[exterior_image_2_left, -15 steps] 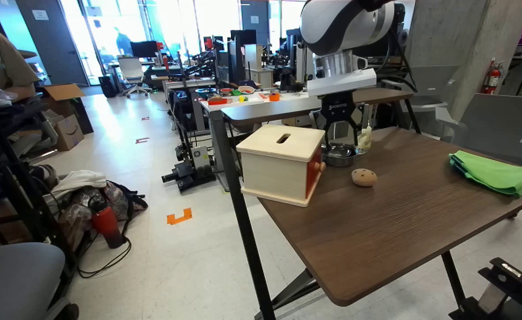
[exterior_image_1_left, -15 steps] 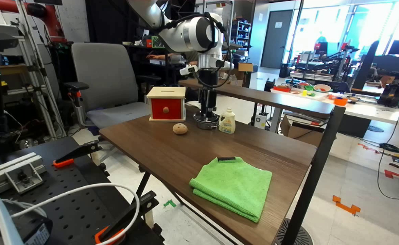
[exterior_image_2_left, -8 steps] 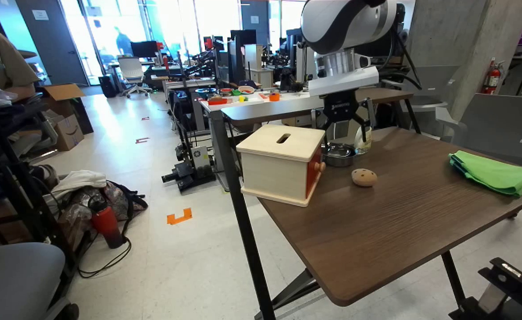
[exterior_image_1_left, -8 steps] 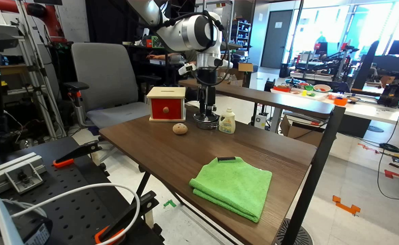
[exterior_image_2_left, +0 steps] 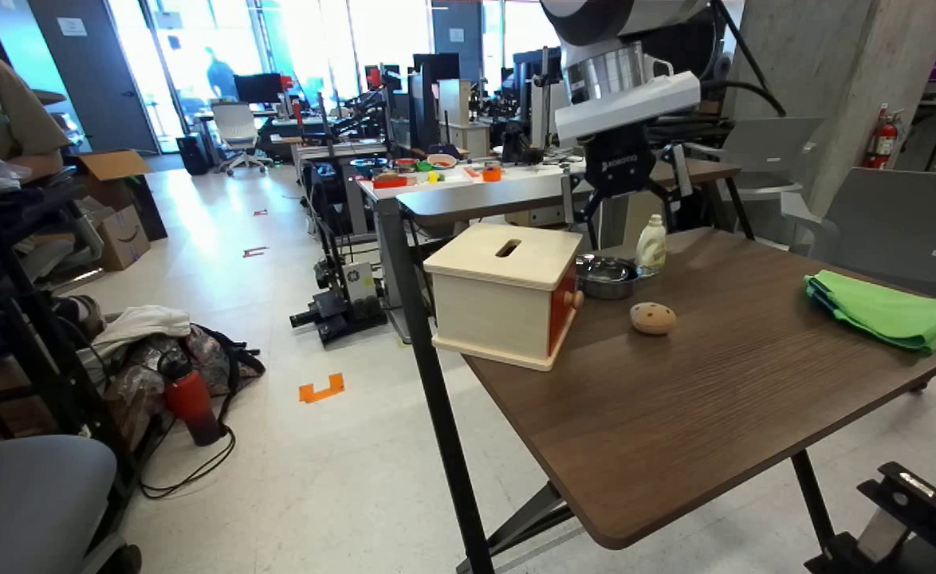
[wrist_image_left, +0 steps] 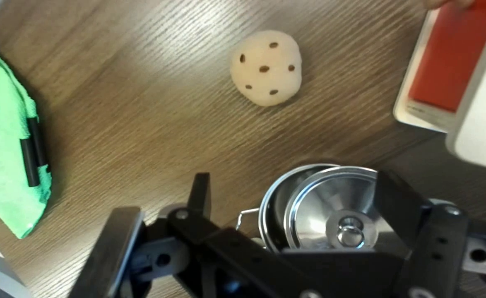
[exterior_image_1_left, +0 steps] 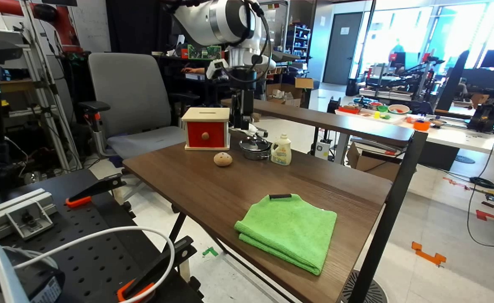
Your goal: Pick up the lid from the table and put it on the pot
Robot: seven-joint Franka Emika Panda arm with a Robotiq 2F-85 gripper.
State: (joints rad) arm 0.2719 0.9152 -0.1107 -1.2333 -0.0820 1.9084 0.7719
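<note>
The lid is a shiny silver disc with a round knob. It lies on top of the pot, off-centre, so a crescent of the pot's dark inside shows along one side in the wrist view. In an exterior view the lid and the pot stand together on the table; the pot also shows in an exterior view, where the lid is hard to make out. My gripper is open and empty above them; it also shows in both exterior views. Its palm hides the lid's near part.
A wooden box with a red drawer stands close beside the pot. A pale yellow bottle is on its other side. A tan ball with dark holes and a folded green cloth lie on the table.
My gripper has opened wider, let go of the lid and risen away from the pot, tilting slightly. The lid stays on the pot. The other objects have not moved.
</note>
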